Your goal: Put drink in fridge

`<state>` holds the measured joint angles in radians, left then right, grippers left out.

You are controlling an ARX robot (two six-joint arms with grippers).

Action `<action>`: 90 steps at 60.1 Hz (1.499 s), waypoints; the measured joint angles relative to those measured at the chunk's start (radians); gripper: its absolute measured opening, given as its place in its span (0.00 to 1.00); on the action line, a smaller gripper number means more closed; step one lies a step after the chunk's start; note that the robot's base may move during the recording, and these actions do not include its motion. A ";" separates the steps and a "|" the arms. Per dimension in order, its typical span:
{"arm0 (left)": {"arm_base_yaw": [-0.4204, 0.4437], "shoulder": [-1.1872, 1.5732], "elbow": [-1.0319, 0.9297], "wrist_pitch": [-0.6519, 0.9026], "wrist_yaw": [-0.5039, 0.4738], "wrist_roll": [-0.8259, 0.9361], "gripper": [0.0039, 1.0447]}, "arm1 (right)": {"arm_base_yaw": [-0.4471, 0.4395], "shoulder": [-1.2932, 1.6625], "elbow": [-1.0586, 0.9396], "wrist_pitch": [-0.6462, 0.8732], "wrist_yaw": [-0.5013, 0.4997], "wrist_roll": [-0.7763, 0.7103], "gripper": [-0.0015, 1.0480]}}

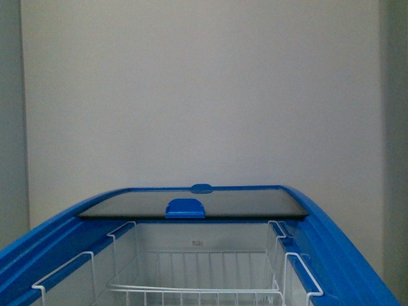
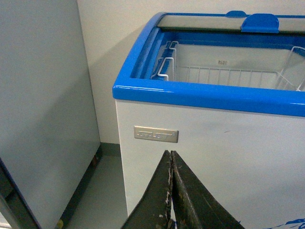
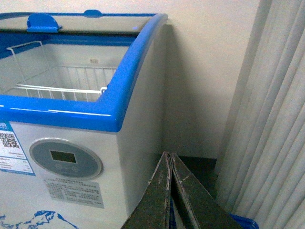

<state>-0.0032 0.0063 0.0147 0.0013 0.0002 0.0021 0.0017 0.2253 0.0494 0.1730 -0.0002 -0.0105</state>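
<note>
The fridge (image 1: 357, 255) is a white chest freezer with a blue rim. Its glass top (image 1: 191, 205) is slid to the back, and white wire baskets (image 1: 191, 290) show inside, empty where I can see. It also shows in the left wrist view (image 2: 209, 93) and the right wrist view (image 3: 109, 107). My left gripper (image 2: 170, 155) is shut and empty, low in front of the fridge's white front wall. My right gripper (image 3: 168, 156) is shut and empty, low by the fridge's right front corner. The drink is out of view. Neither gripper shows in the front view.
A tall grey cabinet (image 2: 43, 105) stands left of the fridge with a narrow floor gap between. A pale curtain (image 3: 267, 119) hangs right of the fridge. A plain wall (image 1: 204, 89) is behind. A round control panel (image 3: 66, 158) is on the fridge front.
</note>
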 joint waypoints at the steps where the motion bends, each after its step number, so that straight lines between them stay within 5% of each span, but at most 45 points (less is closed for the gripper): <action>1: 0.000 0.000 0.000 0.000 0.000 0.000 0.02 | 0.000 -0.002 -0.001 -0.001 0.000 0.000 0.03; 39: 0.000 0.000 0.000 0.000 0.000 -0.001 0.03 | 0.000 -0.221 -0.033 -0.172 0.000 0.000 0.03; 57: 0.000 0.000 0.000 0.000 0.000 0.000 0.48 | 0.000 -0.221 -0.033 -0.172 0.000 0.000 0.45; 70: 0.000 0.000 0.000 0.000 0.000 0.000 0.93 | 0.000 -0.221 -0.033 -0.172 0.000 0.000 0.89; 90: 0.000 0.000 0.000 0.000 0.000 0.000 0.92 | 0.000 -0.221 -0.033 -0.172 0.000 0.001 0.93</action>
<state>-0.0032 0.0063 0.0147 0.0013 0.0002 0.0021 0.0013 0.0044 0.0162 0.0013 -0.0006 -0.0097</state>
